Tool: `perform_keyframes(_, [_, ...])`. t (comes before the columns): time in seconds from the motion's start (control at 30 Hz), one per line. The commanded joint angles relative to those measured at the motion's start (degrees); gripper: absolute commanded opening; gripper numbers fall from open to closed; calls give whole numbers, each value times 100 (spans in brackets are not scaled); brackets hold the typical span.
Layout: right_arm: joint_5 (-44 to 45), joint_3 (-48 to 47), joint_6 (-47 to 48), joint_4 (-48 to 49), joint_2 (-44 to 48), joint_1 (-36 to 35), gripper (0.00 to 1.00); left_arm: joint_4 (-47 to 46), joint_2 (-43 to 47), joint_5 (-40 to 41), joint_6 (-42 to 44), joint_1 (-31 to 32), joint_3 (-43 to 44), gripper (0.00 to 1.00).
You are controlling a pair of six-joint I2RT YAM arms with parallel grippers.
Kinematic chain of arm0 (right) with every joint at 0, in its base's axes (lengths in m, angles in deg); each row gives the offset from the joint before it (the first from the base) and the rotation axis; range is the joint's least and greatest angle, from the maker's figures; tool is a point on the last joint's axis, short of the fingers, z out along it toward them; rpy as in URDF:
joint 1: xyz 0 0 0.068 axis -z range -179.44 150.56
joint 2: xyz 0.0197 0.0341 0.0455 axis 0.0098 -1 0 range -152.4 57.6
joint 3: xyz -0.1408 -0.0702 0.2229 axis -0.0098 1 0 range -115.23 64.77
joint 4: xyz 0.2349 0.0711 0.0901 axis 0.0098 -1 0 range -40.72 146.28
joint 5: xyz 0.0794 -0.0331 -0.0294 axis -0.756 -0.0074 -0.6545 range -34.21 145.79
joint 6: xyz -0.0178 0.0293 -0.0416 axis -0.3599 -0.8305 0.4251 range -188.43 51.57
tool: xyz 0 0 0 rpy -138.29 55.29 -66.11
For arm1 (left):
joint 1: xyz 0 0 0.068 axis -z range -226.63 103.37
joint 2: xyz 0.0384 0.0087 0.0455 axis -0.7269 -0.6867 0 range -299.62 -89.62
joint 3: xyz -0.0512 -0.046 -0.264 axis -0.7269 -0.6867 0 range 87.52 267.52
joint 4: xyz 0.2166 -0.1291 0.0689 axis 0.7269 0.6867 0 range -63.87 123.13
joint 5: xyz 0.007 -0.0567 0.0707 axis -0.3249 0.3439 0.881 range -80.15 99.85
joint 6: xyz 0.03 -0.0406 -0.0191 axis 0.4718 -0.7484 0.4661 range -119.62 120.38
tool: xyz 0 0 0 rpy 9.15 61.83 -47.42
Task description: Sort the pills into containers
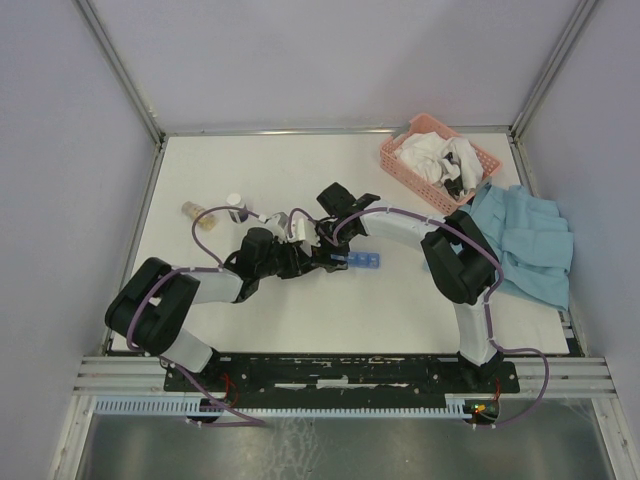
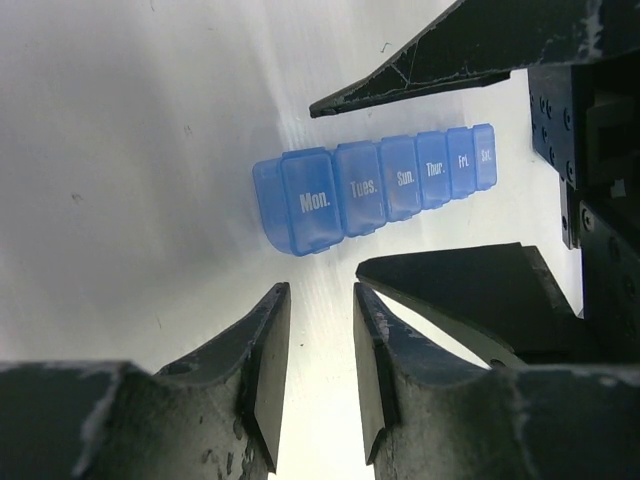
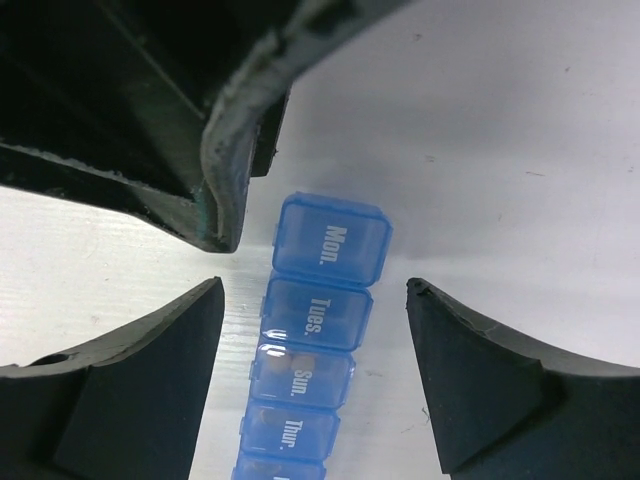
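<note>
Right wrist: right gripper [image 3: 312, 295], jaws wide apart, astride blue organiser strip [image 3: 330, 245]

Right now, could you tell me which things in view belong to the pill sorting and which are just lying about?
Job: blue pill organiser; probably the yellowish bottle on its side.
Lying about: pink basket; white cloths in it; light blue cloth.

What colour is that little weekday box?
The pill organiser is translucent blue with white lettering, clearest in the left wrist view.
</note>
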Motion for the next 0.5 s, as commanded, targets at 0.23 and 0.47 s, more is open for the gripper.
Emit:
perform_keyframes(0.23, [252,61,-239,341,148,-38,72,-305,-319,-33,77,-145,437,40])
perform_keyframes(0.47, [218,59,-244,299,145,-40,66,-335,-575,-230,63,-147,611,40])
